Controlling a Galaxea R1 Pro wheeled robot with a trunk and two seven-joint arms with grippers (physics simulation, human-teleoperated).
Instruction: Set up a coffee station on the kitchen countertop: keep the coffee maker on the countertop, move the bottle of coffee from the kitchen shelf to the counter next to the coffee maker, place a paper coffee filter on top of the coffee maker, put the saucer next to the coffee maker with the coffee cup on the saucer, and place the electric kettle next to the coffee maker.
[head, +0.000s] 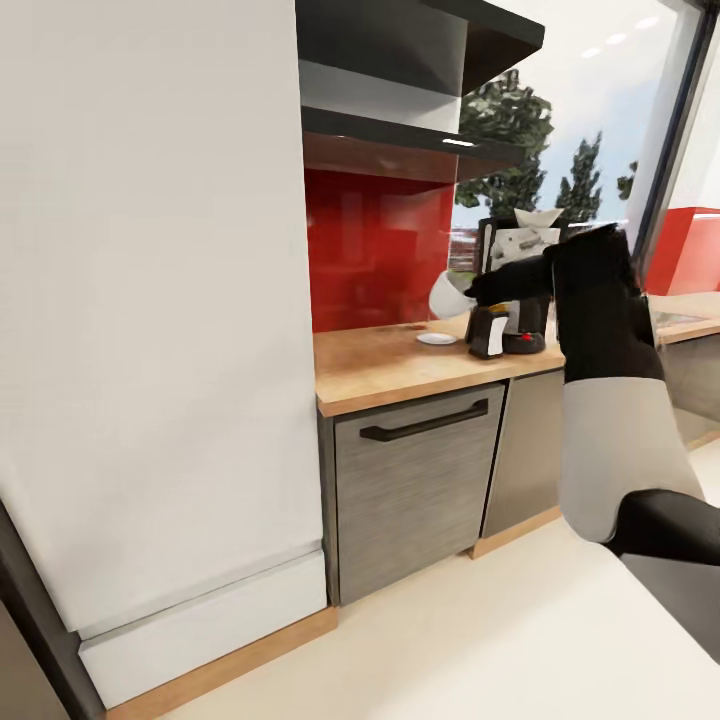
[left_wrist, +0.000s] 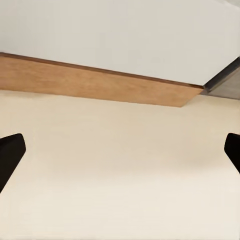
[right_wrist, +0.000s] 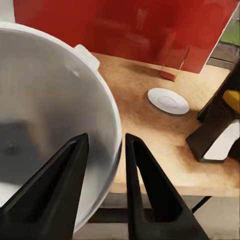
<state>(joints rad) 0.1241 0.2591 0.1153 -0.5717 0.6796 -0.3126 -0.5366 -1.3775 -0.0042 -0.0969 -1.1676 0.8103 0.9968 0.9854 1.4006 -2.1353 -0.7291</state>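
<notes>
My right gripper (head: 468, 294) (right_wrist: 104, 150) is shut on the white coffee cup (head: 446, 296) (right_wrist: 50, 110), pinching its rim, and holds it tilted above the kitchen countertop (head: 380, 365) (right_wrist: 145, 125). The white saucer (head: 437, 339) (right_wrist: 168, 100) lies bare just below and beyond the cup. The dark bottle of coffee (head: 489, 333) (right_wrist: 220, 132) stands beside the saucer, in front of the coffee maker (head: 524, 243), which carries the paper coffee filter (head: 537, 217) on top. The dark kitchen shelf (head: 400, 130) hangs above. The electric kettle is out of view. My left gripper (left_wrist: 120, 155) is open over the floor.
A tall white cabinet (head: 150, 300) stands left of the counter, with a grey dishwasher front (head: 415, 480) under the worktop. A red backsplash (head: 375, 250) runs behind. My right arm (head: 600, 330) crosses in front of the coffee maker. A wooden plinth (left_wrist: 100, 85) borders the floor.
</notes>
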